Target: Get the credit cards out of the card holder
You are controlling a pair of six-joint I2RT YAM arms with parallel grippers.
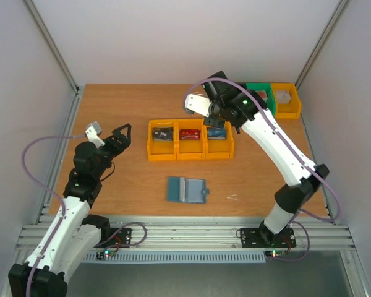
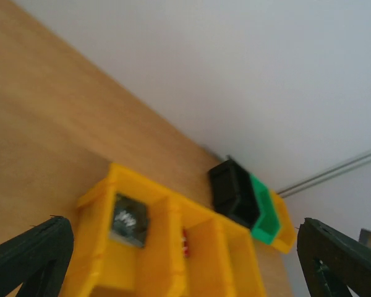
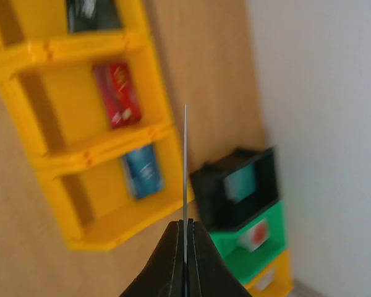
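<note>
Right gripper pinched a thin card edge-on, with the yellow bins ahead of its tips. Recommended: lower over one compartment before release. Left gripper stood wide, empty.

Your overhead view is bright and evenly lit from above. The orange surface shows no glare, and the arms throw only faint, soft shadows on it. The white walls are not burnt out, and detail stays sharp down to the blue card holder.

Your left wrist view is soft throughout and tilted. The yellow bins smear at their edges, and the left gripper shows its jaws only as dark, featureless wedges in the bottom corners.

Your right wrist view is sharp only near the lens. The pale card, seen edge-on as a hairline, is crisp. The bins behind it blur, and the wall at the right washes to flat grey-white.
</note>
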